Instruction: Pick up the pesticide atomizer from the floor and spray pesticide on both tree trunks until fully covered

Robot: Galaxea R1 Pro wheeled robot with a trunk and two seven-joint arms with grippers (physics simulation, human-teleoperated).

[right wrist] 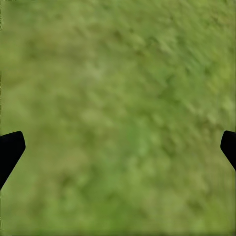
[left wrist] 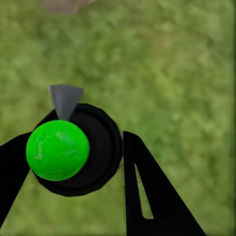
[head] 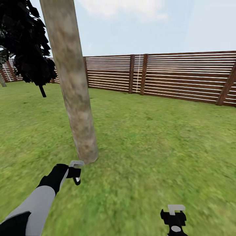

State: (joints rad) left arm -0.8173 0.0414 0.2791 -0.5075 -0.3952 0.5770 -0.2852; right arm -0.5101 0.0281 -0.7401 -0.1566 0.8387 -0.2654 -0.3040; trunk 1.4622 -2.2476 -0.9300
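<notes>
In the head view, a thick mottled tree trunk (head: 73,88) is seen rising from the grass lawn (head: 157,137), with its base just beyond the left tool (head: 76,170). A grey part of the gripper (head: 77,163) is seen at that tool's tip, close to the foot of the trunk. The right tool (head: 174,216) is held low over bare grass, well apart from the trunk. A dark narrow tree (head: 29,46) and the slatted fence (head: 170,77) are seen behind.

In the left wrist view, the atomizer (left wrist: 73,150) is shown gripped between the black fingers (left wrist: 147,191) of the left tool: a bright green ball on a black round body, with a grey cone-shaped nozzle (left wrist: 65,101). The nozzle appears aimed towards the trunk, with just a sliver of it at the frame's edge. It is judged that spray released now would go towards the trunk, so the wrist would not need to be raised first. Only the trunk's lowest part is near; its upper reaches and far side could be left uncovered.

In the right wrist view, the right tool's fingers (right wrist: 10,150) are seen spread wide apart and empty over the lawn (right wrist: 118,98).
</notes>
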